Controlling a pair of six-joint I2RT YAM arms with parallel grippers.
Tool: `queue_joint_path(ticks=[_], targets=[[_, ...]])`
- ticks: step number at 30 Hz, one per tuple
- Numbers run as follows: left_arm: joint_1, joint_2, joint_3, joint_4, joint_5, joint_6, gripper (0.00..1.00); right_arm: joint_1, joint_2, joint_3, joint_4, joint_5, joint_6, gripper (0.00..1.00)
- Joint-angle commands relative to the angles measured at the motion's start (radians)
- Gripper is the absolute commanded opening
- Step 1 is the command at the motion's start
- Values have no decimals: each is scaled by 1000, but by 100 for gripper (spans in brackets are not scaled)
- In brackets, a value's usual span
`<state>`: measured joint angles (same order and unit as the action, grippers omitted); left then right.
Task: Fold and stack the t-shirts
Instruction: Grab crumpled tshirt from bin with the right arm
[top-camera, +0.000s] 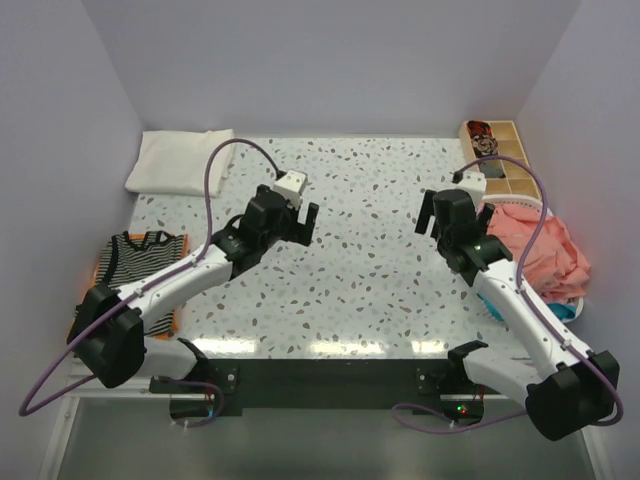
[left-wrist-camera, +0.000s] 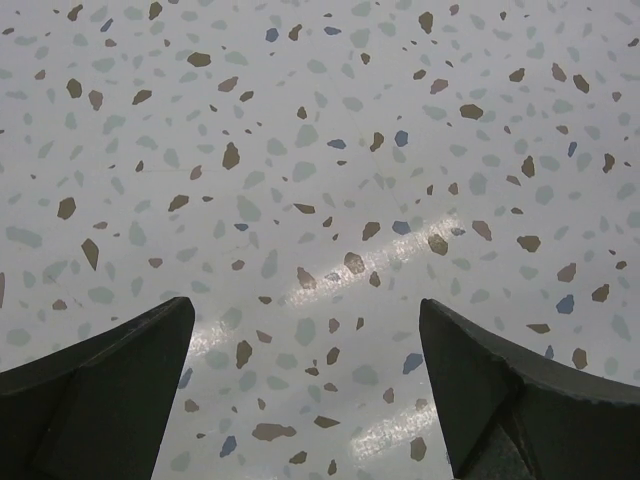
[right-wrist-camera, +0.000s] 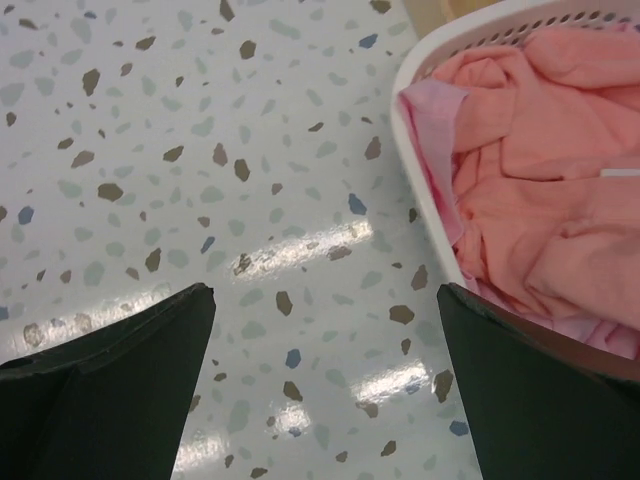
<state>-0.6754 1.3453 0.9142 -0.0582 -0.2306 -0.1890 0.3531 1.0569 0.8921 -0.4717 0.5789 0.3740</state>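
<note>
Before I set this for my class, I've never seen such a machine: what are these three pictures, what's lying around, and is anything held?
A robot's left arm and right arm are bolted at a speckled table's near edge. One picture looks down from above; the others come from wrist cameras. The left fingers and right fingers stand open, holding nothing. A folded white shirt and a striped shirt lie left; a salmon-pink shirt sits crumpled in a white basket, right.

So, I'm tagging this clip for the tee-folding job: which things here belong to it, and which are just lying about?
Job:
pink tees, in the basket
striped tee
folded white tee

Lying about:
wooden tray, far right corner
</note>
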Motion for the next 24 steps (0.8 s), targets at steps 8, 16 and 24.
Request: queue_joint_path(ticks=[8, 16, 24], targets=[[132, 46, 92, 92, 178, 0, 100, -5, -69, 35, -26, 406, 36, 99], [143, 37, 84, 86, 174, -9, 100, -5, -55, 27, 85, 101, -53, 99], [143, 22, 78, 77, 169, -17, 100, -5, 37, 71, 34, 38, -66, 99]])
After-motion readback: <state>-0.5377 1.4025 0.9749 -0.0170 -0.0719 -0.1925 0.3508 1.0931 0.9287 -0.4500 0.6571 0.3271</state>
